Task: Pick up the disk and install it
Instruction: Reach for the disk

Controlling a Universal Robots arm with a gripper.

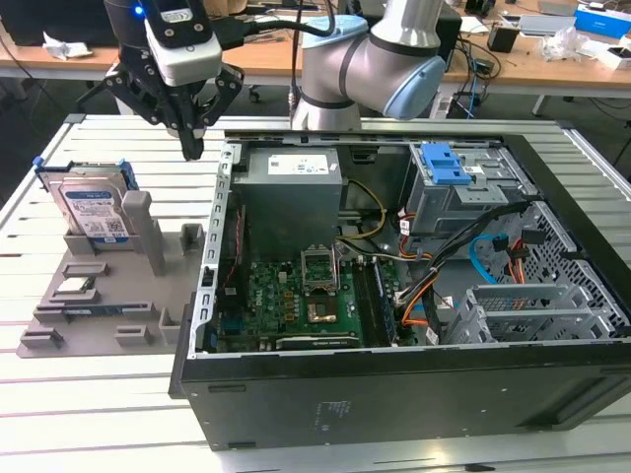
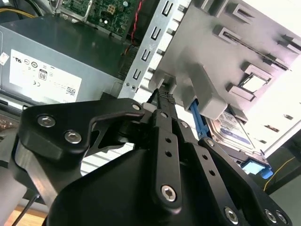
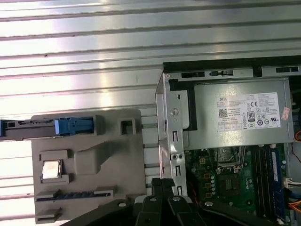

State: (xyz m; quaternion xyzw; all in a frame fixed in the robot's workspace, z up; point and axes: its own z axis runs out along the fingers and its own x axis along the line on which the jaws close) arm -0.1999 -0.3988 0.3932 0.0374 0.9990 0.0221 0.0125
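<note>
Currently hovering by rim of open PC case [image 1: 394, 404], over near edge of grey fixture tray [image 1: 108, 296] w/ disk [image 1: 94, 212] upright at tray's back end, apart, toward exterior view's left of gripper [image 1: 190, 148], fingers pressed together, empty.

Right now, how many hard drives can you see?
1. The disk stands on edge in the grey fixture at the exterior view's left, outside the computer case. Others may be hidden inside the case.

A pale slatted metal table [image 1: 89, 414] fronts cluttered wooden desks [image 1: 537, 69] — dark floor [image 1: 30, 103] beneath.
</note>
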